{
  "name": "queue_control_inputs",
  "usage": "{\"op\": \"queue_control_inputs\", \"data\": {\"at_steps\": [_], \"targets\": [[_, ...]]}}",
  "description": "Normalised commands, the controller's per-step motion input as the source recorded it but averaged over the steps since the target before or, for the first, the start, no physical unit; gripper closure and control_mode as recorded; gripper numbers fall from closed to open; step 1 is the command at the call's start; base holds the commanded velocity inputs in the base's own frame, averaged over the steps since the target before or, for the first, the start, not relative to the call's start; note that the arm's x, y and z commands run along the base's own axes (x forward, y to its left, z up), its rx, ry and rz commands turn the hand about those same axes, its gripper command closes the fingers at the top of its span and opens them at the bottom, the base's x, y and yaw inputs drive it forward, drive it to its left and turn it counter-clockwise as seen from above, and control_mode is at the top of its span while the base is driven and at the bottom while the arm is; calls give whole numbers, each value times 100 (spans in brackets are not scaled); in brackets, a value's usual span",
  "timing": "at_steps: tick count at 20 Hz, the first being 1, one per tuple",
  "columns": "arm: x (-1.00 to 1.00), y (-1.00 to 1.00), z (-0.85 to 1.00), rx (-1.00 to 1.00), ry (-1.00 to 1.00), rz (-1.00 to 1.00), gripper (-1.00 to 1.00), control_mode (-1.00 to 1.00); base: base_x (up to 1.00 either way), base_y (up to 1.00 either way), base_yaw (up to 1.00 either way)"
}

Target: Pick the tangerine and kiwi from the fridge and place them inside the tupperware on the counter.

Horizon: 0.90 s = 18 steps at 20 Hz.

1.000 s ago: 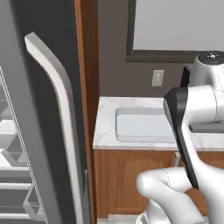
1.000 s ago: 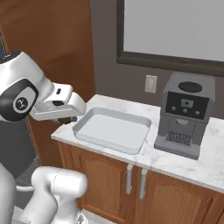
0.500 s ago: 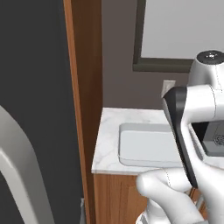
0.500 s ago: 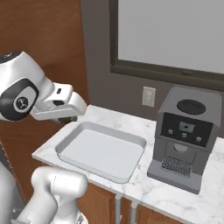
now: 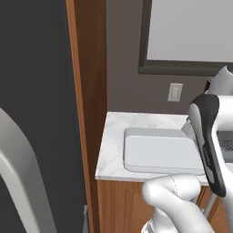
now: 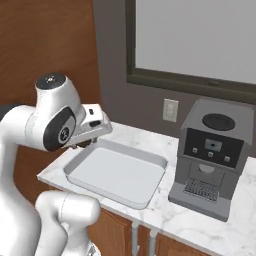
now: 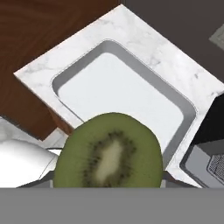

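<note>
- Here the kiwi (image 7: 109, 151), its cut green face up, sits clamped between the fingers (image 7: 168, 177), whose tips it mostly hides.
- It hangs above the near edge of the tupperware (image 7: 131, 87) on the counter (image 7: 166, 48).
- The coffee machine (image 6: 212, 155) is cut off in the hand view.

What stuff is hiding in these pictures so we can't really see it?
- Kiwi: hand view, its lower part is hidden behind the grey band at the bottom.
- Jaws: hand view, the kiwi covers them, so their grip can't be seen directly.
- Tupperware: left base view, its right end is behind the robot's arm.
- Coffee machine: hand view, cut off by the right edge.
- Fridge: left base view, just a dark panel, inside hidden.
</note>
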Motion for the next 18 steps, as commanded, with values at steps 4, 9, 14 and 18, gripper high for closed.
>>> {"op": "queue_control_inputs", "data": {"at_steps": [4, 9, 14, 18], "targets": [[28, 0, -48, 0, 11, 62, 100, -100, 0, 0, 0], [43, 0, -54, 0, 30, 53, 100, -100, 0, 0, 0], [55, 0, -46, 0, 35, 25, 100, -100, 0, 0, 0], [47, 0, -40, 0, 10, 8, 100, -100, 0, 0, 0]]}}
